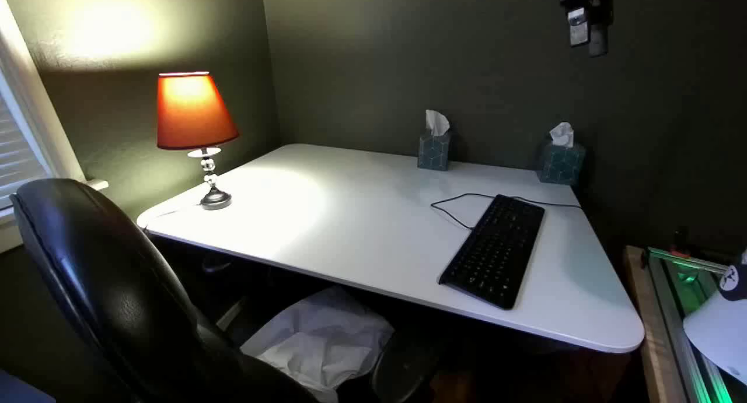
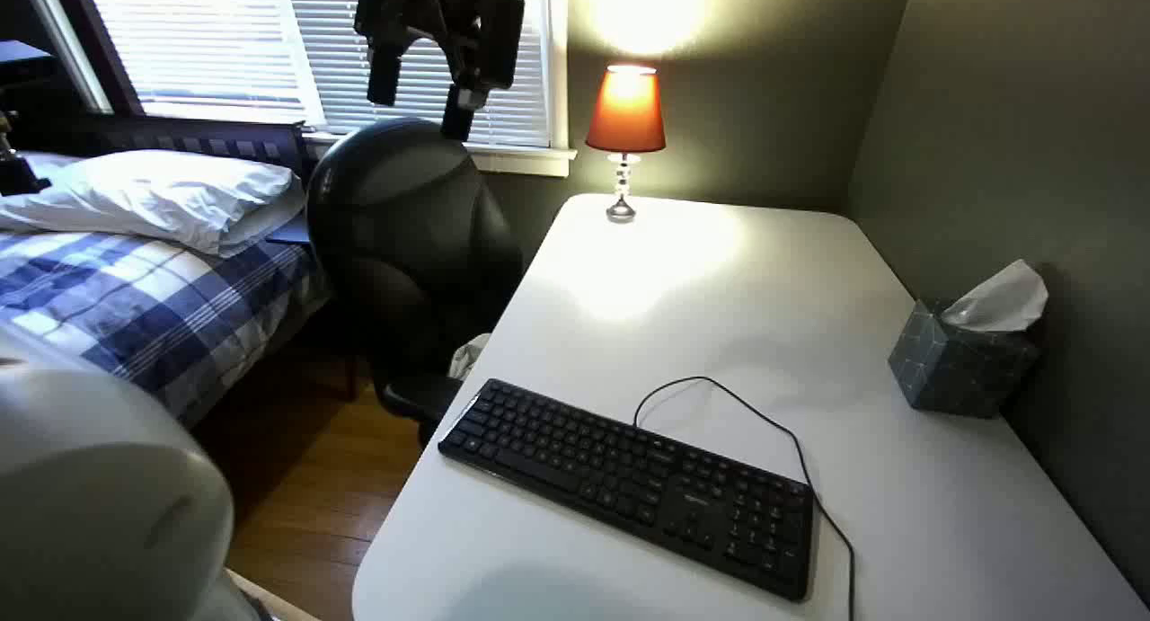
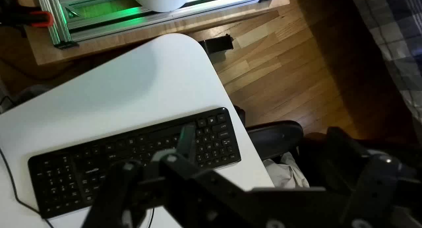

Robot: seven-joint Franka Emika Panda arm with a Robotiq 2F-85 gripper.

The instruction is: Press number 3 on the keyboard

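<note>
My hand (image 1: pixel 588 41): in an exterior view, it hangs at the upper right before the dark wall (image 1: pixel 362 70), well above the desk (image 1: pixel 350 210); how wide it stands I cannot read from here.
Keyboard (image 1: pixel 495 251): it lies flat on the desk, toward the right end, slanting away from the front edge.
Lamp (image 1: pixel 195 114): lit, red-shaded, at the desk's left end, beyond the chair (image 1: pixel 105 274).
Tissue boxes (image 1: pixel 433 153): two, apart, on the desk near the wall.
My fingers (image 2: pixel 384 80): in an exterior view, they point down, wide apart, the blinds (image 2: pixel 207 50) showing in the gap; I hold only air, well apart from the keyboard.
Number pad (image 2: pixel 759 522): at the keyboard's right end here; the opposite end lies close to the desk's edge.
Cable (image 2: pixel 701 378): it leaves the long far side, loops, and runs past the number pad end.
Bed (image 2: pixel 180 297): at the left, blue plaid cover, white pillow (image 2: pixel 171 190).
Fingertips (image 3: pixel 187 139): in the wrist view, blurred and spread wide, one hiding part of the keyboard, which spans the lower left.
Keys (image 3: pixel 214 137): letters upside down to me; the 3 is too small to make out.
Metal frame (image 3: pixel 115 28): at the top, tinted green, on a wooden board (image 3: pixel 99 42).
Floor (image 3: pixel 280 66): wood, beside the desk.
</note>
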